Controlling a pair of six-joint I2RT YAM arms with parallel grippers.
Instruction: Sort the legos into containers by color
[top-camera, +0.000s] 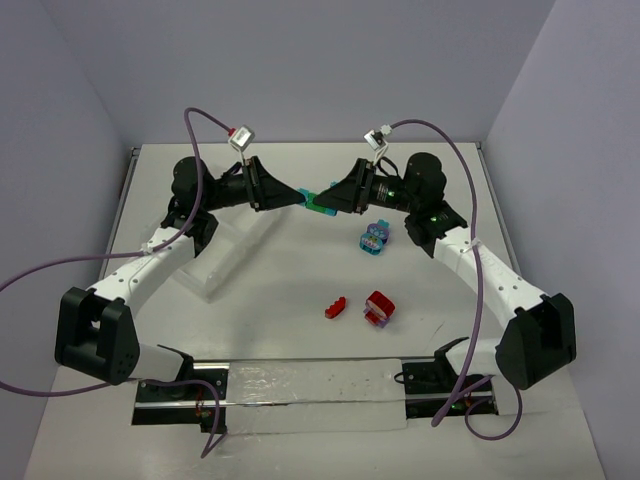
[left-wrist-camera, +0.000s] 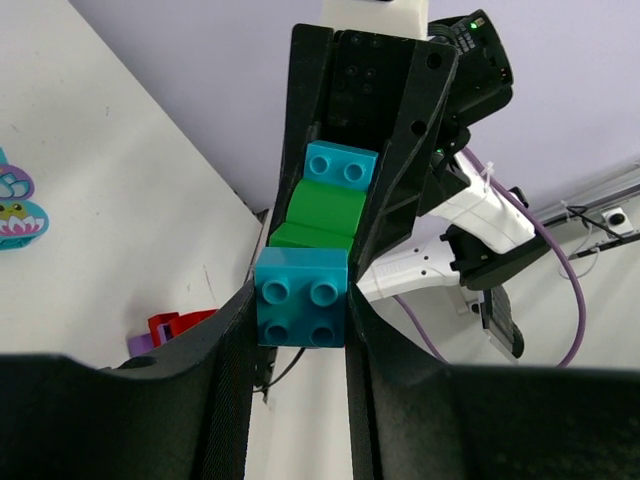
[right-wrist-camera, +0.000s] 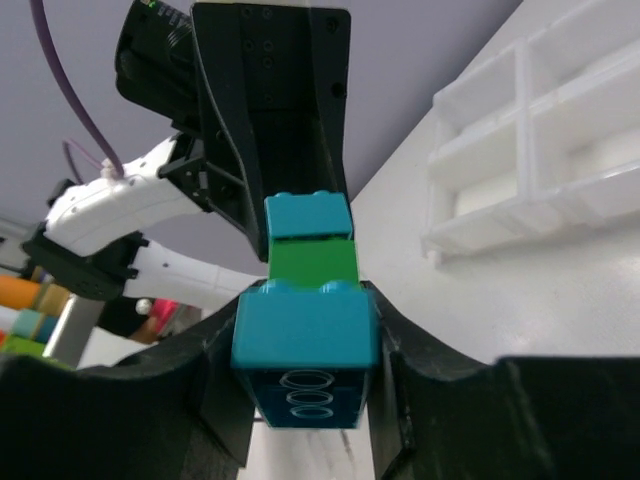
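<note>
Spanning the gap between both grippers, a three-brick stack (top-camera: 318, 203) is held in the air at about 12 o'clock from the table's (top-camera: 300, 340) middle: teal, green, teal. One teal end (left-wrist-camera: 302, 297) is clamped by the left gripper (left-wrist-camera: 300, 300), and the other teal end (right-wrist-camera: 305, 340) is clamped by the right gripper (right-wrist-camera: 305, 345). The green brick (right-wrist-camera: 313, 262) is between them, partly between the right gripper's fingertips.

The step in hand is judged to be splitting the stack so that its colours can be sorted. A straight pull is best avoided. One wrist should be tilted so that a seam is peeled open from one edge while the other arm is kept fixed. Both grips should be kept firm and square on the teal ends (a skewed pinch could let a brick spring out). The green brick is likely to stay on one teal end, so a second split should be expected.

The tray (top-camera: 215, 255) lies at 8 o'clock from the stack, well apart, under the left arm. A teal-and-purple cluster (top-camera: 375, 237) lies near at 4 o'clock. Two red pieces (top-camera: 380, 308) lie farther off at 5 o'clock, not yet sorted.
</note>
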